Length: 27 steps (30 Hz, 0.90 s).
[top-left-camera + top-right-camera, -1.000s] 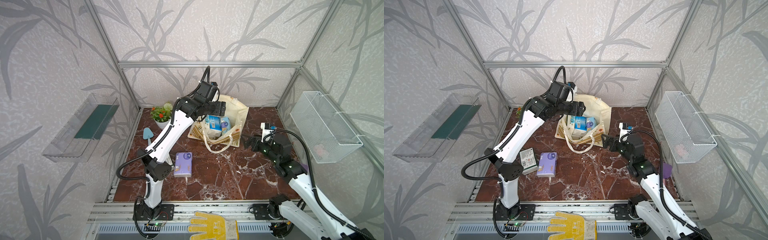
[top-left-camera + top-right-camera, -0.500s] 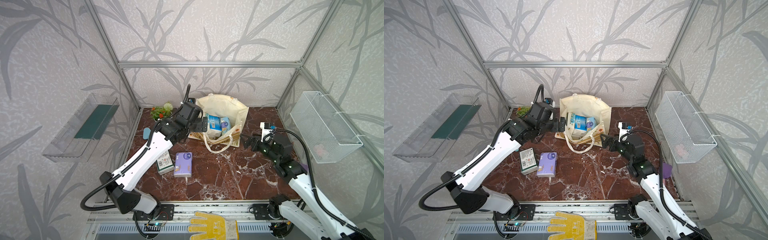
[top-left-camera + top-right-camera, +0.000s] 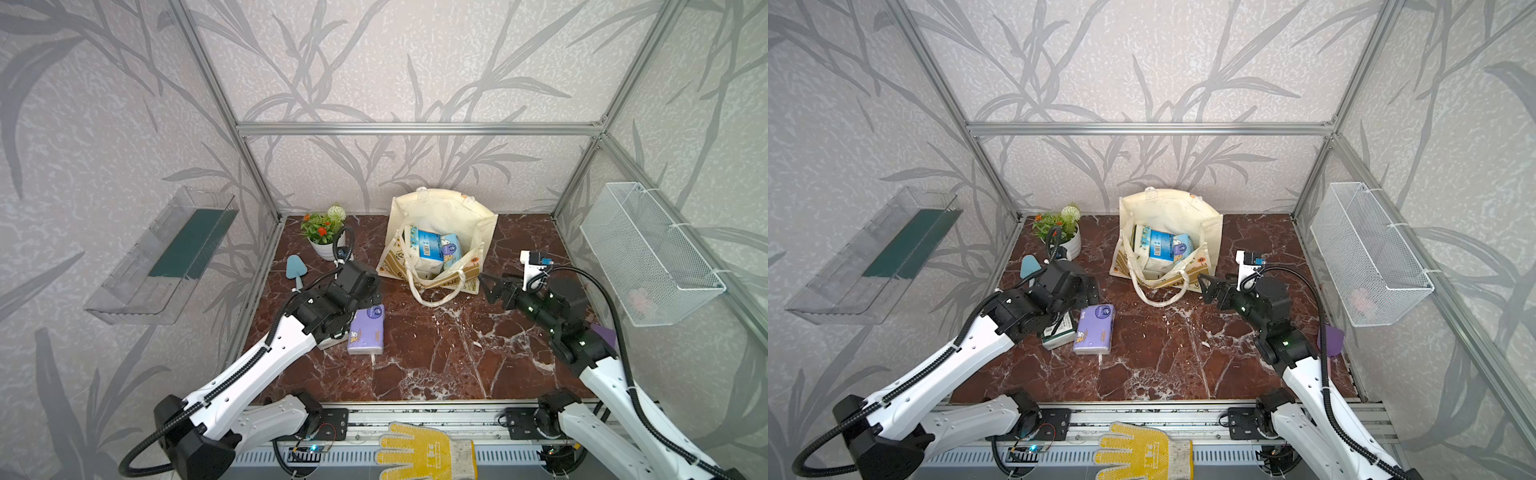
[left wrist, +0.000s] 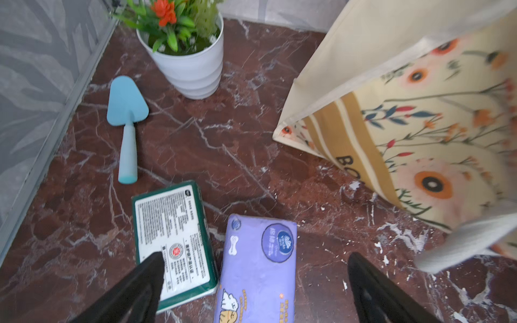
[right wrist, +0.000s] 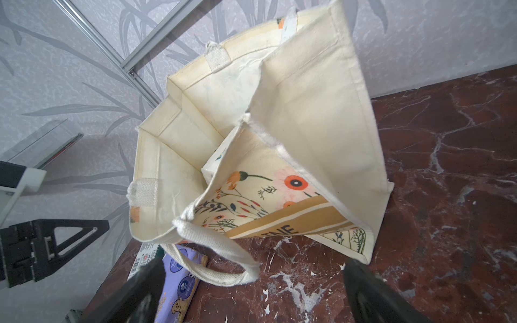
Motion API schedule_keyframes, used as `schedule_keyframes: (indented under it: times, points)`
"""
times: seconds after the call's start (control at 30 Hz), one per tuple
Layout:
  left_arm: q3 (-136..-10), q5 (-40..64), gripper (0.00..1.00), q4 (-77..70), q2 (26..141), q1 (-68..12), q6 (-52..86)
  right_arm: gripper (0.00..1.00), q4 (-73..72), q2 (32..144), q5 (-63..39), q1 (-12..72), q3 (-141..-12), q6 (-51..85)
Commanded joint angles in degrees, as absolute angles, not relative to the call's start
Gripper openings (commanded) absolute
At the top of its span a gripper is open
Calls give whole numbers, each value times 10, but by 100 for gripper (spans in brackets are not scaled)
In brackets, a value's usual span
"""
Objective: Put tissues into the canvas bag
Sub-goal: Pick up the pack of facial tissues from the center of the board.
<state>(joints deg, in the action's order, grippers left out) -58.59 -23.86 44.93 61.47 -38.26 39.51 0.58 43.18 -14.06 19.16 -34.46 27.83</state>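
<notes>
Bare marble (image 3: 436,353) lies open before the canvas bag (image 3: 444,212); flowerpot (image 3: 323,249) and trowel (image 3: 296,266) crowd the far-left corner.

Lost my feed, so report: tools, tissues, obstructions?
Left tool, right tool open, empty. Lilac pack, green pack on table by left tool; blue pack in canvas bag. Nothing between.

In a top view the canvas bag (image 3: 444,212) stands open at upper centre of the tabletop (image 3: 436,357) holding blue tissues (image 3: 429,245), a lilac pack (image 3: 366,330) lies left of centre, and the right end effector (image 3: 489,286), jaws apart, sits just right of the bag.
</notes>
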Motion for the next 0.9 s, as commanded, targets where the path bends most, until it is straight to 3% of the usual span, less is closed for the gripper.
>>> schedule_keyframes:
  times: [0.0, 0.4, 0.87]
  points:
    - [-548, -232, 99, 451, 594, -383, 452, 99, 20, 410, -120, 210, -334, 282]
    - [-442, -160, 99, 386, 604, -383, 455, 99, 67, 331, -87, 220, -296, 294]
    - [-376, -75, 99, 280, 606, -365, 420, 97, 68, 323, -88, 237, -264, 317]
